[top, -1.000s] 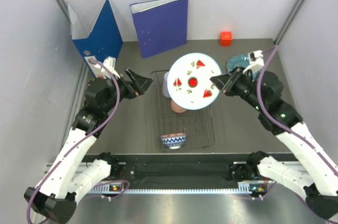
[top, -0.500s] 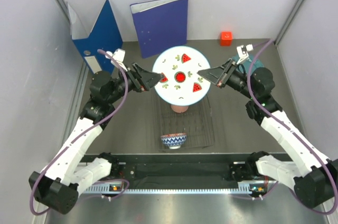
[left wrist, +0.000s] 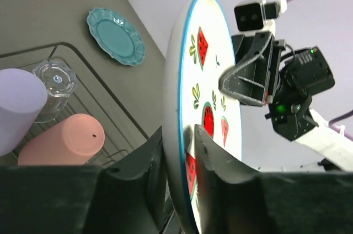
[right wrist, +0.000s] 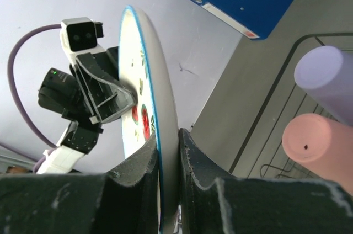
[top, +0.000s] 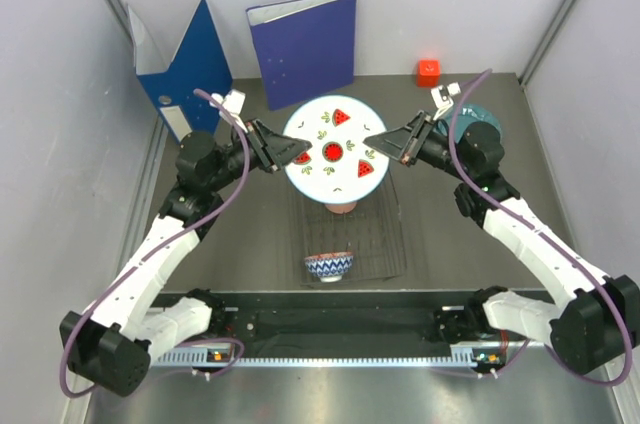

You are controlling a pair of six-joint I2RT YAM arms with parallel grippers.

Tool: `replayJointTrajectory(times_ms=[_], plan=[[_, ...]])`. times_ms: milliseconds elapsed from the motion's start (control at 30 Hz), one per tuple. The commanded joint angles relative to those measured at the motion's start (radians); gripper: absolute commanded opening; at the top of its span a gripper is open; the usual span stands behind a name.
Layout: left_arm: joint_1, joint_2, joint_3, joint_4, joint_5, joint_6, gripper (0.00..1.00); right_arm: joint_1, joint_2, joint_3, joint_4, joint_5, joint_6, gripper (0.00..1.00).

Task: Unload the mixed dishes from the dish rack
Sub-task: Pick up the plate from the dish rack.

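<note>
1. Top camera: shows the white plate with red wedge marks (top: 332,151) up in the air over the far end of the dish rack (top: 388,244), painted face toward the lens. Has the left pincer (top: 287,153) pinching its left rim and the right pincer (top: 392,144) pinching its right rim, so gripped from both sides at once. Leaves a bit of the pink cup (top: 342,208) peeking out under the plate, inside the rack. Puts the small blue-white patterned bowl (top: 329,266) at the rack's near end. Catches the teal scalloped plate (top: 492,114) on the desk (top: 250,234) right of the rack, mostly hidden behind the right arm. Also shows two blue binders (top: 303,47) standing at the back and a small red cube (top: 428,72) in the far right corner.
2. Left wrist camera: looks along the plate nearly edge-on, with the left pincer's fingers (left wrist: 143,162) pressed on the rim, one per face. Shows the right pincer clamped on the opposite rim. Finds the lavender cup (left wrist: 16,107), pink cup and clear glass tumbler (left wrist: 54,78) bunched together in the rack below. Shows the teal plate lying flat outside the rack wire.
3. Right wrist camera: same deal mirrored, plate rim squeezed between the right pincer's fingers (right wrist: 201,176), left pincer biting the far rim. Shows the lavender and pink cups side by side in the rack.
</note>
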Motion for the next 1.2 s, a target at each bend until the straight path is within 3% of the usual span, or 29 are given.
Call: replayJointTrajectory(times_ms=[0,200,367,400,433,467,533,567,667,933,1067,1167], plan=[[0.001,-0.002,-0.011,0.058,0.025,0.012,0.20,0.010,-0.033,0.035,0.144,-0.012,0.018,0.00],[-0.001,0.009,-0.014,0.043,0.042,0.024,0.00,0.022,-0.036,0.049,0.079,0.015,-0.027,0.00],[-0.001,0.002,-0.014,0.001,0.007,0.060,0.00,0.059,-0.043,0.112,-0.117,0.087,-0.175,0.00],[-0.001,-0.002,-0.009,-0.016,-0.027,0.078,0.00,0.060,-0.043,0.122,-0.135,0.097,-0.188,0.05],[-0.001,-0.004,-0.006,-0.027,-0.036,0.083,0.00,0.060,-0.046,0.125,-0.148,0.113,-0.195,0.12],[-0.001,-0.013,-0.002,-0.034,-0.044,0.086,0.00,0.060,-0.048,0.127,-0.163,0.115,-0.206,0.29],[0.001,-0.024,0.003,-0.033,-0.050,0.081,0.00,0.060,-0.050,0.138,-0.186,0.123,-0.223,0.51],[0.001,-0.025,0.012,-0.028,-0.047,0.077,0.00,0.060,-0.048,0.145,-0.203,0.121,-0.237,0.73],[0.002,-0.031,0.035,-0.042,-0.070,0.055,0.00,0.060,-0.048,0.184,-0.264,0.141,-0.263,0.99],[0.056,-0.088,0.138,-0.201,-0.222,0.055,0.00,0.056,-0.134,0.241,-0.412,0.346,-0.353,1.00],[0.106,-0.094,0.211,-0.368,-0.387,0.096,0.00,0.051,-0.186,0.215,-0.451,0.414,-0.373,1.00],[0.140,-0.088,0.233,-0.491,-0.587,0.112,0.00,0.051,-0.230,0.185,-0.464,0.453,-0.386,1.00]])
